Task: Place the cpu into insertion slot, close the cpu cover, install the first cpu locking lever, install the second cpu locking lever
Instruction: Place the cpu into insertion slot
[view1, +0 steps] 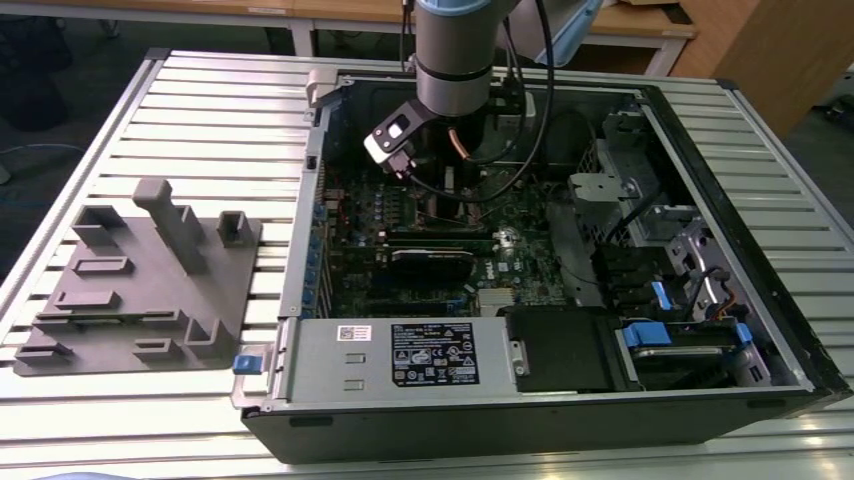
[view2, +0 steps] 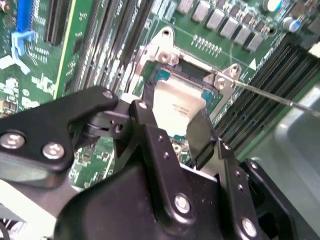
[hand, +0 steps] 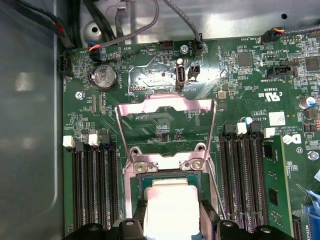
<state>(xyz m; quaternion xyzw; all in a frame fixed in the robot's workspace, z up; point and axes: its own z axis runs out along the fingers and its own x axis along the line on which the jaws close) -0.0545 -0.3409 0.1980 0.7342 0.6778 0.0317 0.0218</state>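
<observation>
Jaws of gripper (view2: 175, 125) clamped on cpu (view2: 176, 102), at insertion slot (view2: 187, 72) — tilt or offset could seat chip crooked, damaging slot; cpu cover (hand: 165, 105) flipped open.

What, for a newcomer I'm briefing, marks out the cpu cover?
In the open computer case, find the green board. By its black memory slots is a thin silvery frame, swung open beside the pale chip held by the fingers; alone there, its middle is cut out.
</observation>
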